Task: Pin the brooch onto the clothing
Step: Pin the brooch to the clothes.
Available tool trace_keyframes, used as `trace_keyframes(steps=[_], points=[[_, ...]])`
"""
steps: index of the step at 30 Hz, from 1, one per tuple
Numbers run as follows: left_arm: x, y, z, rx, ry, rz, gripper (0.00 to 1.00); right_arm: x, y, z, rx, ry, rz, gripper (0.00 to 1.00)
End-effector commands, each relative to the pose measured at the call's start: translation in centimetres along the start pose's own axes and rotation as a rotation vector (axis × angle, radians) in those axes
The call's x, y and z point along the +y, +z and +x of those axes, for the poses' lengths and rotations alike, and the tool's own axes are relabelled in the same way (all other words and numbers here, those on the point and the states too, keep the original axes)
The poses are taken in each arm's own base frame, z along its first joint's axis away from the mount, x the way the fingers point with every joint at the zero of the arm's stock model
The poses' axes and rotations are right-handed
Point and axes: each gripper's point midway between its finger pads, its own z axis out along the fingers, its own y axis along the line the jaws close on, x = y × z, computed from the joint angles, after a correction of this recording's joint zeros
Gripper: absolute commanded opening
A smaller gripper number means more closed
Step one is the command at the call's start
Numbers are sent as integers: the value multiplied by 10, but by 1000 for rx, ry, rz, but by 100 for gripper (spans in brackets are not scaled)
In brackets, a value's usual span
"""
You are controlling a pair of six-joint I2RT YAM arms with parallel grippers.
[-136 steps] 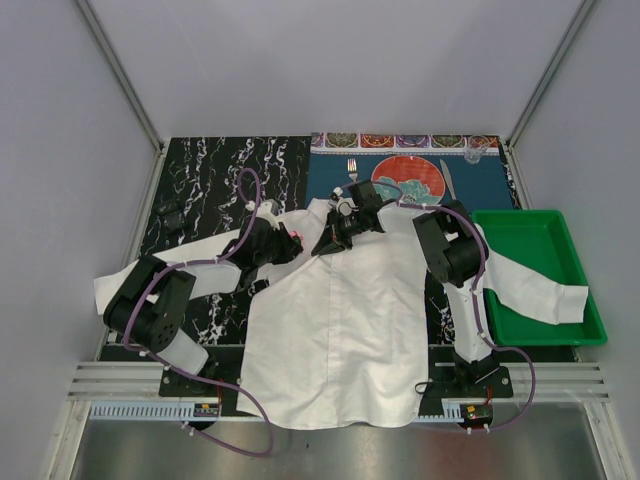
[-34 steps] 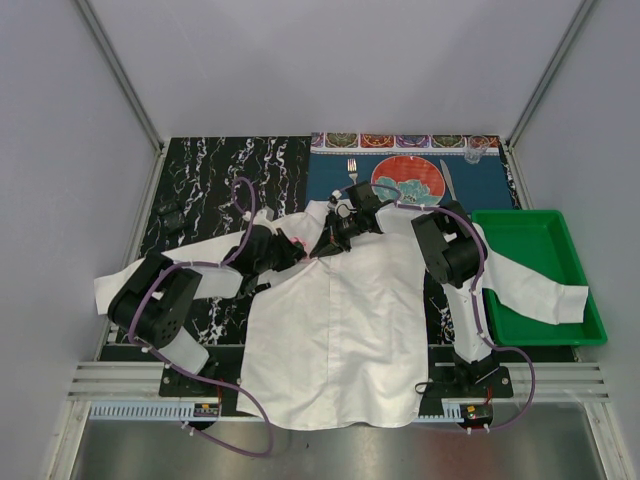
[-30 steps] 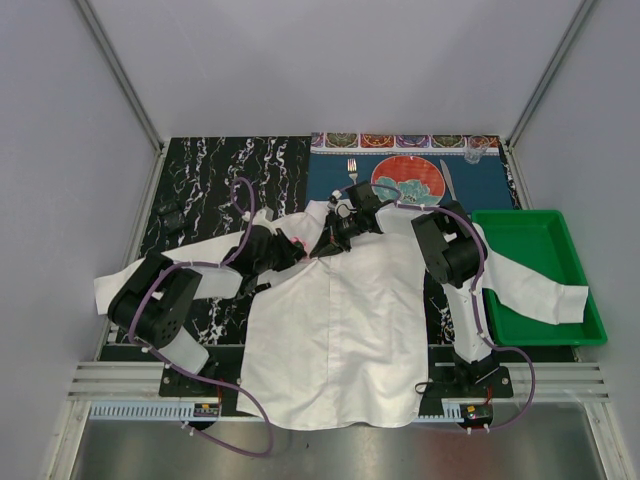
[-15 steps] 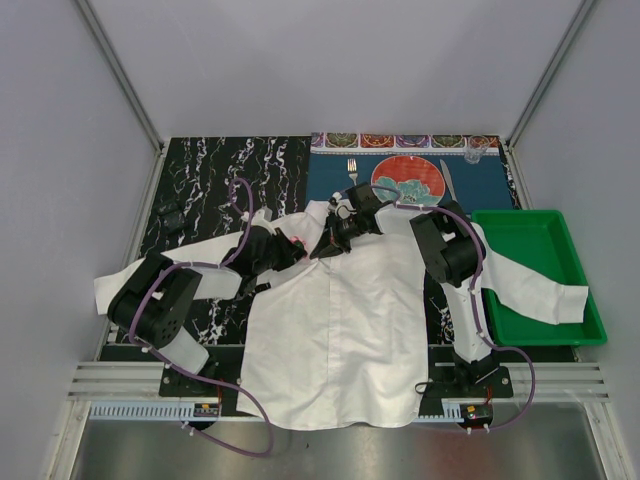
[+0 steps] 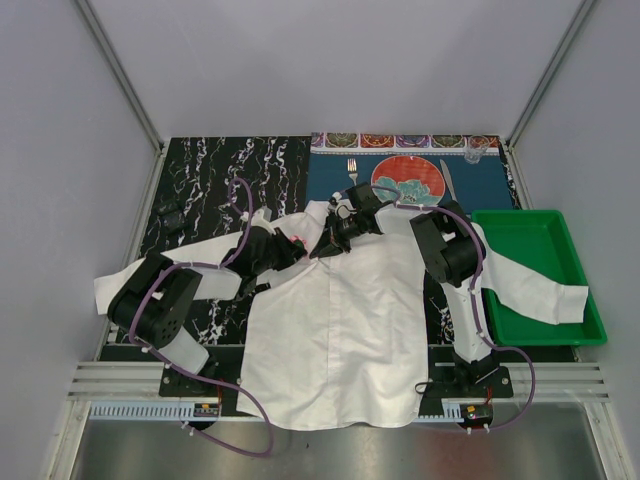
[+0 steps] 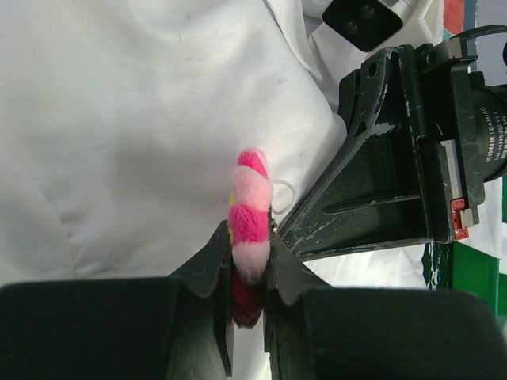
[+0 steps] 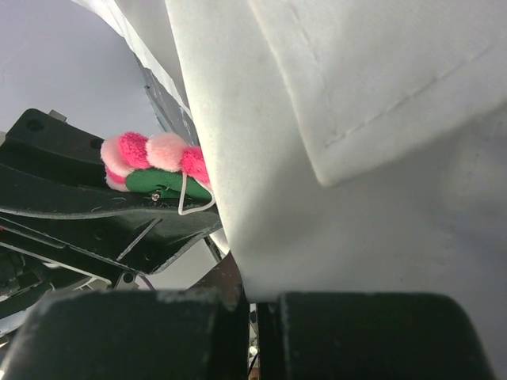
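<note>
Holds the brooch (image 6: 249, 218) edge-on in the left gripper (image 6: 247, 265), jaws clenched on its lower petals. Pinches a fold of the white shirt (image 5: 340, 310) near the collar in the right gripper (image 7: 265, 305), jaws clamped on cloth. Shows the brooch at 9 o'clock from that gripper in the right wrist view, just beside it (green backing and wire loop visible).
</note>
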Motion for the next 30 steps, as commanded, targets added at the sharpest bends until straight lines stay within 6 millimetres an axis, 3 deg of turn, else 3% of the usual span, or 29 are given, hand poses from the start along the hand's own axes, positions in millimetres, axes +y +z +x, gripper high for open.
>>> trace_keyframes(steps=[1, 4, 8, 11, 16, 23, 30], points=[[-54, -6, 4, 22, 2, 212, 0, 26, 6, -12, -30, -81, -65, 0], [-47, -6, 2, 22, -28, 188, 0, 24, 4, -11, -29, -74, -65, 0], [-39, -10, -16, -9, -69, 180, 0, 24, -5, -14, -52, -75, -66, 0], [-44, -13, -18, 10, -97, 216, 0, 24, -7, -15, -56, -75, -72, 0], [-52, -12, -16, 55, -118, 243, 0, 32, -7, -18, -58, -94, -110, 0], [-39, -15, -15, 92, -157, 217, 0, 41, -10, -18, -71, -115, -160, 0], [-44, -17, -15, 103, -210, 254, 0, 38, -15, -21, -106, -109, -185, 0]])
